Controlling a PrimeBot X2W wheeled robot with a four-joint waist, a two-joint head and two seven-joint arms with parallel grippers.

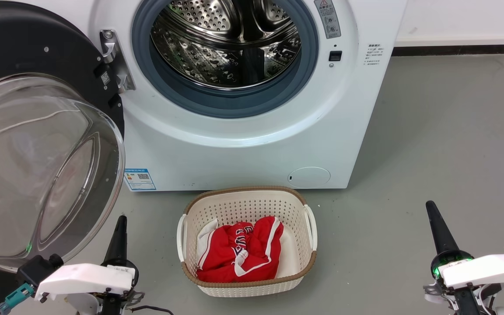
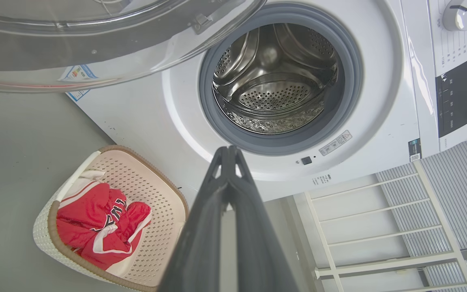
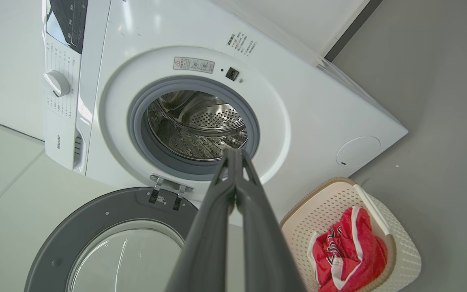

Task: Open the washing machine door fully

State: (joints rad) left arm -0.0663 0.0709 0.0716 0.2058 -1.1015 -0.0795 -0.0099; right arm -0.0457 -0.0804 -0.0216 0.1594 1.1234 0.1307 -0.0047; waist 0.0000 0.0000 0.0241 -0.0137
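**Head view:** One boxy white washing machine [image 1: 243, 144] stands on a smooth grey floor [image 1: 431, 131]. Its perforated steel drum [image 1: 230, 48] is ringed by a grey rubber seal [image 1: 225, 103]. The single round door [image 1: 37, 43], glossy black with a bulging clear glass bowl, is swung wide to the left on its metal hinge [image 1: 114, 59]. Low on the front are one blue label [image 1: 139, 179] and one round filter cap [image 1: 309, 177]. One cream perforated plastic basket [image 1: 247, 284] with a brown woven-look rim holds one crumpled red garment [image 1: 239, 253] with white stripes. The left gripper [image 1: 121, 221] is just beside the glass bowl, and the right gripper [image 1: 430, 205] is well apart from the door.

**Left wrist view:** The two dark fingers meet at their tips with nothing between them. The door's glass curves overhead. One round knob [image 2: 456, 14] sits above a dark panel [image 2: 456, 101].

**Right wrist view:** These two fingers are likewise pressed together and empty, and the door lies swung away from the drum mouth.
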